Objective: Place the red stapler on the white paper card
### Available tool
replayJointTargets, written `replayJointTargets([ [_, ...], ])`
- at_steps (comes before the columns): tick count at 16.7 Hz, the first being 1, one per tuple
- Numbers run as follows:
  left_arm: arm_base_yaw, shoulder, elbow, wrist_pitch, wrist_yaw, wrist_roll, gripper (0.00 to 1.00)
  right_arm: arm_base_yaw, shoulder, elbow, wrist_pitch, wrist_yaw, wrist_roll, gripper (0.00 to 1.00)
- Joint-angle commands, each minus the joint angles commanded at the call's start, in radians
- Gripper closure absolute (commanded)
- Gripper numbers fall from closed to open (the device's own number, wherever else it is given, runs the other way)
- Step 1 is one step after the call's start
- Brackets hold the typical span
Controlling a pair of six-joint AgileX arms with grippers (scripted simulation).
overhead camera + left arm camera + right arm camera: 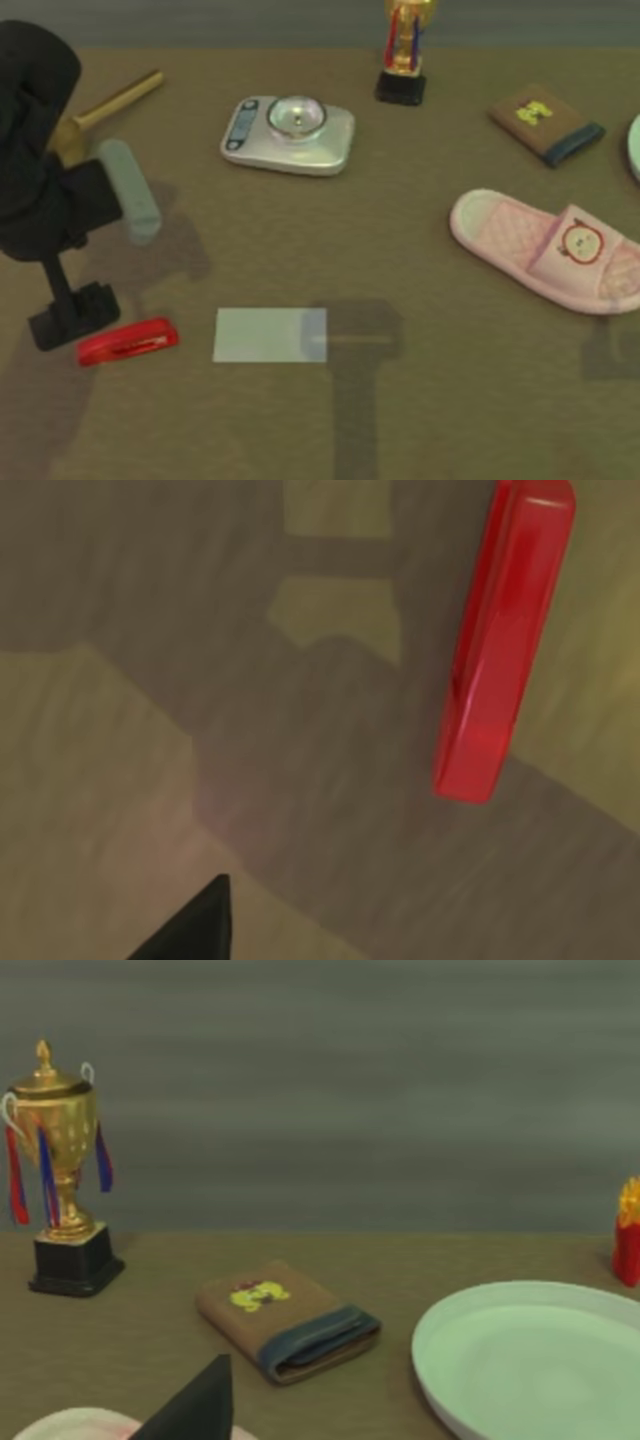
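My left gripper point(70, 318) hangs at the table's left, just beside the glossy red stapler point(128, 341); finger spread hidden, can't tell. The stapler lies flat on the table, near the plain white paper card point(270, 334) but apart from it. My right arm is out of the top view.

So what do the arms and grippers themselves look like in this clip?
Only the left arm shows in the top view: bulky rounded matte-black links, no cables or markings visible. Its left gripper is a blocky black piece on a slim black stem. Each wrist view shows only one pointed black fingertip. The right arm is out of the top view.
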Motion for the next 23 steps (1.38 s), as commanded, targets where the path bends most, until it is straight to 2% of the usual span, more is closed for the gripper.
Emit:
replayJointTargets([
  [4,-0.023,0.152,0.115,-0.090,0.001,0.088,0.00,0.000,0.000,0.000,0.000,0.000,0.000,0.00],
  [11,-0.021,0.167,0.125,-0.096,0.001,0.098,0.00,0.000,0.000,0.000,0.000,0.000,0.000,0.00],
  [14,-0.023,0.197,0.081,-0.028,0.001,0.101,0.00,0.000,0.000,0.000,0.000,0.000,0.000,0.00],
  [20,-0.023,0.313,-0.068,0.247,0.001,0.104,0.00,0.000,0.000,0.000,0.000,0.000,0.000,0.00],
  [23,-0.023,0.335,-0.095,0.290,0.001,0.105,0.00,0.000,0.000,0.000,0.000,0.000,0.000,0.00],
])
